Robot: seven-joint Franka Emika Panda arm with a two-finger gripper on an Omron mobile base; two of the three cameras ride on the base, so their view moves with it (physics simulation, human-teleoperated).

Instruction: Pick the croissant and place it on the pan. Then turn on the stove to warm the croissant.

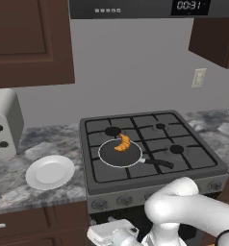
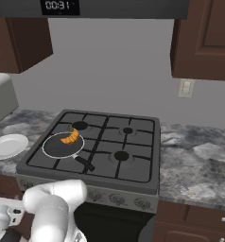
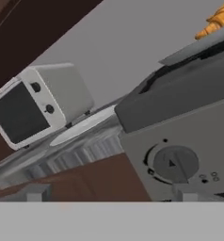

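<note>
Hand: low in front of the stove's front panel, released, its two fingertips spread wide and holding nothing; in the hand view they rise at 6 o'clock, one tip under the brown cabinet front, the other under a round knob on the panel. Knob: dark grey, round, with a small pointer mark, just beyond the hand and not touched by it. Stove: dark grey gas range with black grates and four burners, set between two stretches of mottled grey counter; a row of knobs runs along its front. Pan: round, black, with a thin light rim, on the front-left burner, its black handle pointing to about 4 o'clock in the left base view. Croissant: small, golden-orange, crescent-shaped, lying inside the pan toward its far rim, at about 12 o'clock of the pan. Plate: round, white, on the counter just left of the stove, at 9 o'clock from the pan. Toaster: white with a dark front and two dark dials, farther left, behind the plate. Back wall: grey, with a light switch plate at about 2 o'clock, dark brown cabinets above, and a clock display overhead.
</note>
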